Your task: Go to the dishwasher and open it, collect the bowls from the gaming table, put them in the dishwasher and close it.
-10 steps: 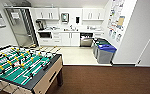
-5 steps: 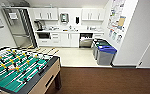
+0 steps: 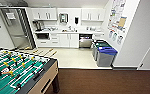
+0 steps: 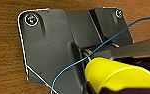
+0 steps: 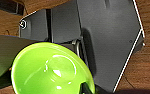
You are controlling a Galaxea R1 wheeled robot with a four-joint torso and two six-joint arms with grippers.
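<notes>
right wrist view looks down on a bright green bowl (image 5: pixel 51 70), glossy inside, sitting close under the camera with a dark finger (image 5: pixel 87 88) hooked over its rim; the right gripper looks clamped on that bowl, over the robot's dark plate and a brown wood-grain floor (image 5: pixel 146 65). left wrist view has a yellow bowl (image 4: pixel 116 75) seen from its outer side, just beside the camera, with dark gripper parts at its lower edge; whether the left gripper is closed on it i cannot tell. a thin blue cable (image 4: pixel 96 50) crosses in front of the dark plate, and the same brown floor lies behind.

head view, farther out: a foosball table (image 3: pixel 18 72) with a green field and yellow figures stands near on the left, on the dark brown floor (image 3: pixel 103 81). beyond it a pale tiled floor (image 3: pixel 71 57) leads to a kitchenette. the dishwasher (image 3: pixel 85 41) with its steel front sits far off under the counter, partly open, to the right of the white cabinet doors (image 3: pixel 68 40). two grey bins, one with a blue lid (image 3: pixel 106 56) and one with a green lid (image 3: pixel 101 46), stand to the right of the dishwasher along the right wall. white wall cabinets (image 3: pixel 44 13) hang above the counter, and a tall steel fridge (image 3: pixel 18 28) stands at the far left.
</notes>
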